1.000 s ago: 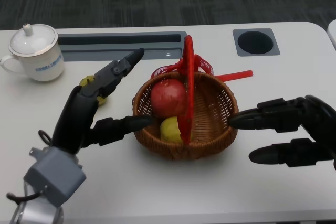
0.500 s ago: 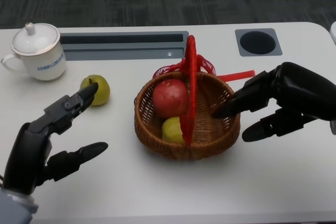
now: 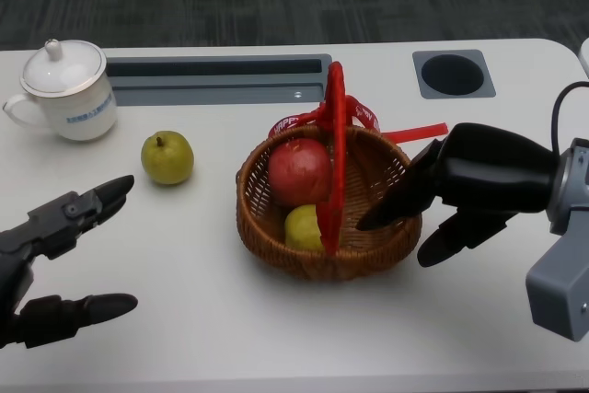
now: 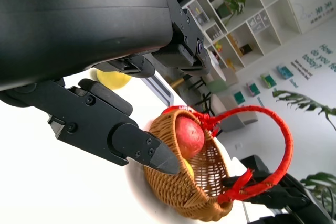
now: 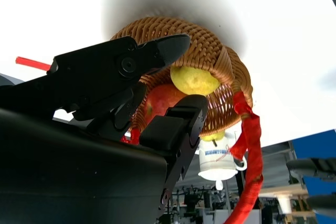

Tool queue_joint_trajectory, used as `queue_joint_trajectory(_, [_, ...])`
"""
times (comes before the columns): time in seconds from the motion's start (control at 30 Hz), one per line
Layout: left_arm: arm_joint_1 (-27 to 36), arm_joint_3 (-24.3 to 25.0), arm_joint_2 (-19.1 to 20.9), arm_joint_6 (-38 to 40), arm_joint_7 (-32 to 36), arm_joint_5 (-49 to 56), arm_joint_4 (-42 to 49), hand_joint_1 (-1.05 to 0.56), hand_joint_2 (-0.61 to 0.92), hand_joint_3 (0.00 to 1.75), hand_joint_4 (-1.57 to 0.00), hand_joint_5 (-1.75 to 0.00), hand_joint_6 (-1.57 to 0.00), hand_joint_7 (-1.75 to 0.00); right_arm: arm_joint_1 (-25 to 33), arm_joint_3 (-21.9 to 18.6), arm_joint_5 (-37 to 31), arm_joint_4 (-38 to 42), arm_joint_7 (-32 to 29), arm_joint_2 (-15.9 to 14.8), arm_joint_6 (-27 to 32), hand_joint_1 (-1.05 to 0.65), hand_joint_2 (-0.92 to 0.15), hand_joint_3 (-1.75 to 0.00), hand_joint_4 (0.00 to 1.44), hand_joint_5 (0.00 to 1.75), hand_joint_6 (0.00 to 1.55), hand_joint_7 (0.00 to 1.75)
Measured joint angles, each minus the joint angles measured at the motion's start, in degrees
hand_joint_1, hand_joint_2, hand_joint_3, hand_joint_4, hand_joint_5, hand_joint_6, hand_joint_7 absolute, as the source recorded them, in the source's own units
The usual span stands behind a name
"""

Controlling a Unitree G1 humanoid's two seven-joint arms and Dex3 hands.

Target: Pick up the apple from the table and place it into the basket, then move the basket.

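A wicker basket (image 3: 368, 250) with an upright red handle (image 3: 333, 135) stands mid-table. Inside it lie a red apple (image 3: 298, 170) and a smaller yellow-green fruit (image 3: 302, 225). My right hand (image 3: 460, 186) straddles the basket's right rim: one finger reaches inside over the rim, another lies outside the wall, with a gap between them. The right wrist view shows those fingers (image 5: 157, 51) on either side of the basket (image 5: 220, 77). My left hand (image 3: 55, 255) hovers at the lower left, fingers spread and holding nothing, well clear of the basket. In the left wrist view the apple (image 4: 189, 135) sits in the basket (image 4: 194, 187).
A green pear-like fruit (image 3: 167, 156) lies on the table left of the basket. A white lidded cup (image 3: 64, 89) stands at the far left. A grey cable slot (image 3: 216, 80) and a round hole (image 3: 451, 74) lie along the back edge.
My left hand has drawn back from the basket toward the lower left, uncovering the green fruit. My right hand has moved in from the right, putting a finger over the basket's rim.
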Motion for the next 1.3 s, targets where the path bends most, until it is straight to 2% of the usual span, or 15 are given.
queue_joint_trajectory(0.3, [-0.5, 0.0, -1.5, -1.5, -0.5, 0.9, 1.2, -0.56, 0.75, 0.01, -0.55, -0.02, -0.54, -0.02, -5.8, 14.5, -13.8, 4.1, -19.7, 2.5, 6.3, -0.58, -0.82, 0.00, 0.87, 0.01, 0.77, 0.01])
queue_joint_trajectory(0.4, [-0.5, 0.1, -2.6, -2.2, -0.4, 1.1, 1.8, -0.56, 0.76, 0.01, -0.57, -0.02, -0.55, -0.02, -7.4, 18.0, -15.8, 6.0, -22.7, 3.7, 8.0, -0.57, -0.83, -0.01, 0.87, 0.01, 0.78, 0.01])
queue_joint_trajectory(0.6, [-0.5, 0.7, -4.3, -3.5, 0.1, 1.1, 2.0, -0.55, 0.77, 0.01, -0.59, -0.02, -0.57, -0.01, -8.8, 22.9, -16.9, 8.8, -24.0, 6.3, 11.3, -0.56, -0.84, -0.01, 0.88, 0.00, 0.77, 0.00])
queue_joint_trajectory(0.7, [-0.4, 1.0, -5.0, -3.8, 0.3, 1.1, 2.0, -0.54, 0.78, 0.01, -0.60, -0.02, -0.58, -0.01, -9.0, 24.4, -16.9, 10.0, -24.0, 7.5, 13.0, -0.54, -0.85, 0.00, 0.88, 0.00, 0.77, 0.00])
queue_joint_trajectory(0.8, [-0.1, 1.4, -5.4, -3.9, 0.3, 1.1, 1.8, -0.53, 0.79, 0.01, -0.61, -0.02, -0.58, -0.01, -9.0, 25.2, -16.5, 11.0, -23.3, 8.7, 15.0, -0.44, -0.88, -0.01, 0.92, 0.02, 0.78, 0.01])
queue_joint_trajectory(0.93, [0.1, 2.3, -5.6, -5.1, 0.5, 1.1, 1.8, -0.51, 0.80, 0.01, -0.63, -0.02, -0.59, -0.01, -8.9, 25.7, -15.6, 11.8, -23.1, 9.4, 16.6, -0.25, -0.92, -0.03, 1.05, 0.04, 0.91, 0.04])
queue_joint_trajectory(1.0, [0.1, 2.6, -5.7, -6.0, 0.8, 1.1, 1.8, -0.51, 0.80, 0.01, -0.64, -0.02, -0.60, -0.01, -8.6, 25.2, -14.6, 12.3, -23.2, 9.7, 17.0, -0.21, -0.92, -0.04, 1.06, 0.04, 0.93, 0.04])
queue_joint_trajectory(1.3, [0.1, 3.0, -6.6, -7.3, 1.0, -0.4, 1.8, -0.49, 0.81, 0.00, -0.68, -0.02, -0.63, -0.01, -7.0, 21.7, -8.4, 13.6, -18.5, 11.4, 21.1, -0.23, -0.92, -0.12, 1.05, 0.01, 0.91, 0.01])
